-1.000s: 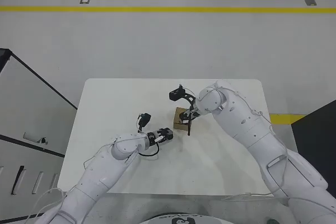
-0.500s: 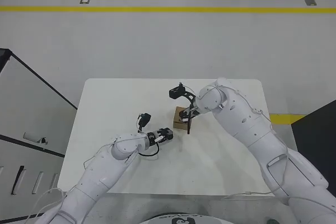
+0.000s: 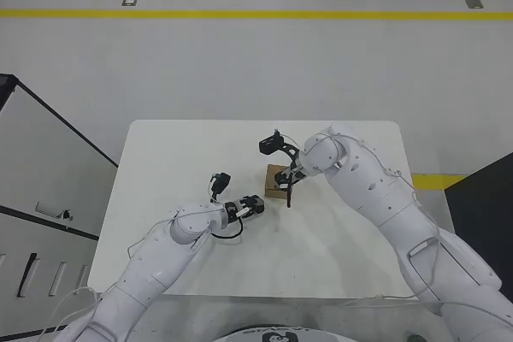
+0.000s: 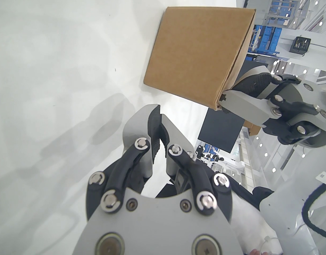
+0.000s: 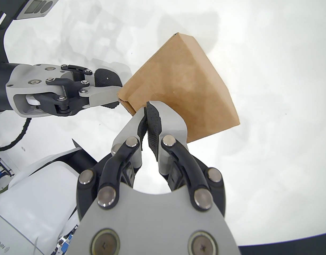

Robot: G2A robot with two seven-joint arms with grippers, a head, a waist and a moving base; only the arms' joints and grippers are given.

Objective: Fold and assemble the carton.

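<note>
Carton [image 3: 276, 180] edge pinched by right end effector [image 5: 149, 114], contact partly hidden; left end effector [image 4: 158, 124] closed, empty.

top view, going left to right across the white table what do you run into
grey and black left hand → small brown cardboard carton → grey and black right hand, at the carton's right edge
</note>
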